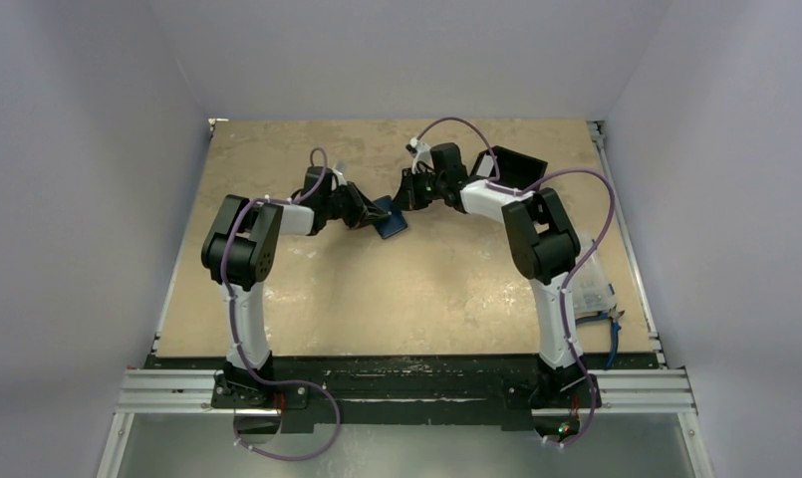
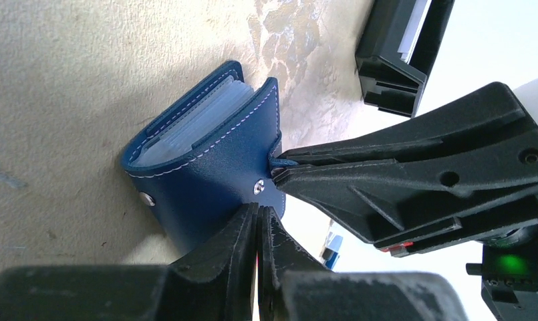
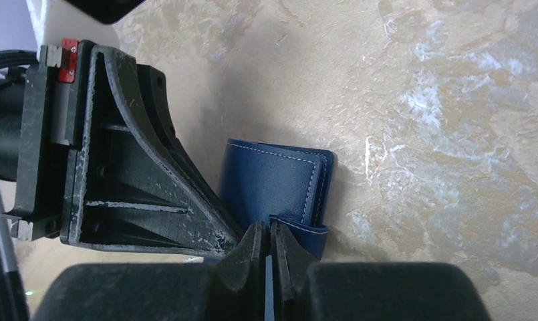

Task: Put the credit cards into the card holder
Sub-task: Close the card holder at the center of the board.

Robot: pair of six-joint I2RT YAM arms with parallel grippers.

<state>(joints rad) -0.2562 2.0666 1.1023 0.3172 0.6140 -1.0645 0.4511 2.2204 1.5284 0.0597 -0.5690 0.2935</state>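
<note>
Pinching from both sides, so both arms have the small navy-blue stitched folding card holder (image 1: pixel 390 221) at once.

It's out on the far half of the tan mottled table (image 1: pixel 377 299), roughly midway between the left and right edges, and I honestly can't tell if it's resting on the surface or just above it. The left gripper (image 2: pixel 258 224) is squeezed nearly closed on the cover edge right next to the metal snap. The right gripper (image 3: pixel 269 241) is clamped just as tight on the thin blue strap flap. The holder gapes a bit, with clear plastic sleeves (image 2: pixel 199 124) showing between the covers. A black open-sided box (image 1: pixel 516 164) sits near the far right corner, and a clear plastic compartment box (image 1: pixel 591 284) is by the right edge.
</note>
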